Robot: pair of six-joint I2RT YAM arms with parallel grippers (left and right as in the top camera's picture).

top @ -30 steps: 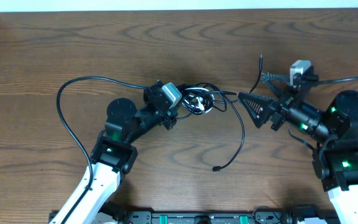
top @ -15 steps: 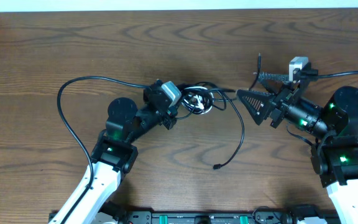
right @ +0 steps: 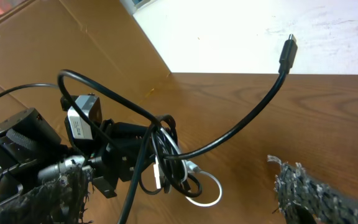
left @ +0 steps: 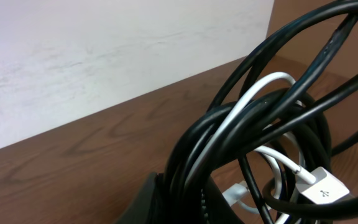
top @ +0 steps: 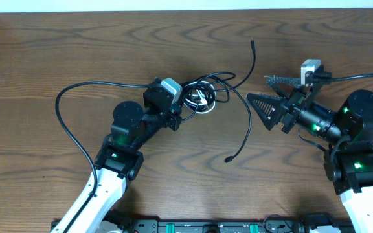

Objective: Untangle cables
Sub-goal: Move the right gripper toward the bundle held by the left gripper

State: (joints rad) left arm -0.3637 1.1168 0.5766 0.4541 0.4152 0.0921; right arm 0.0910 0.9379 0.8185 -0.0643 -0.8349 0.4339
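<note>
Blk arms [top: 129, 123] w/ white lower links [top: 96, 194], green LEDs [top: 114, 156], blk triangular gripper fingers [top: 267, 109], grey wrist cams [top: 311, 66]

Our left gripper [top: 180, 105] reaches up-right off the left arm [top: 112, 165], fingers clamped tight on the cables [top: 203, 97]. Our right gripper [top: 259, 89] points left off the right arm [top: 358, 129], fingers spread wide, nothing between them.

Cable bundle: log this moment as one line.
left end effector: shut on tangled bundle of thin black and white cables | right end effector: open, empty, clear of bundle
</note>
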